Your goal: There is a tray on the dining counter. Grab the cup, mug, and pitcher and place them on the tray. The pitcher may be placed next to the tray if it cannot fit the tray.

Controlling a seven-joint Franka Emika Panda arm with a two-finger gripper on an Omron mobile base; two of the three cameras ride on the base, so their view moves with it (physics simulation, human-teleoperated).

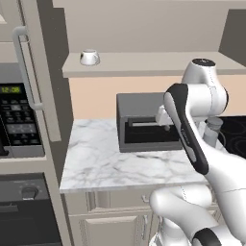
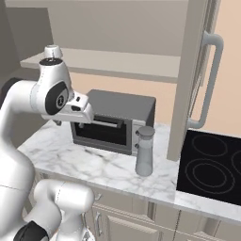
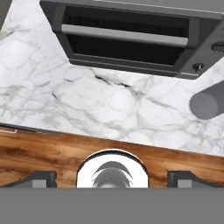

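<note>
The claw [image 3: 112, 179] hangs above the marble surface [image 3: 87, 100] in front of the toaster oven [image 2: 115, 123], pointing straight down. Its two finger tips [image 3: 41, 178] stand at the far edges of the hand view, spread as wide as they go, with nothing between them; the claw holds nothing.

Taking the toaster oven as the landmark: the pitcher [image 2: 145, 157], tall, grey and narrow at the neck, stands upright on the surface just in front of the oven's right front corner, on the side toward the black cooktop [image 2: 212, 164]. In the hand view its top [image 3: 208, 104] shows as a grey round shape off to one side of the claw, well apart from the finger tips. In the left base view it is partly hidden behind the arm [image 1: 214, 132].

Above and behind the oven runs a raised beige ledge [image 1: 144, 65]. A small white vessel [image 1: 89, 57] sits on it, up and to the left of the oven; it may be the mug, though it is too small to confirm markings or a handle.

Judgement on progress: the pitcher is the only task item within reach, and it stands untouched. The task appears to be at its beginning, with all three placements outstanding. The next step is likely to shift the claw sideways over the pitcher and descend.
</note>
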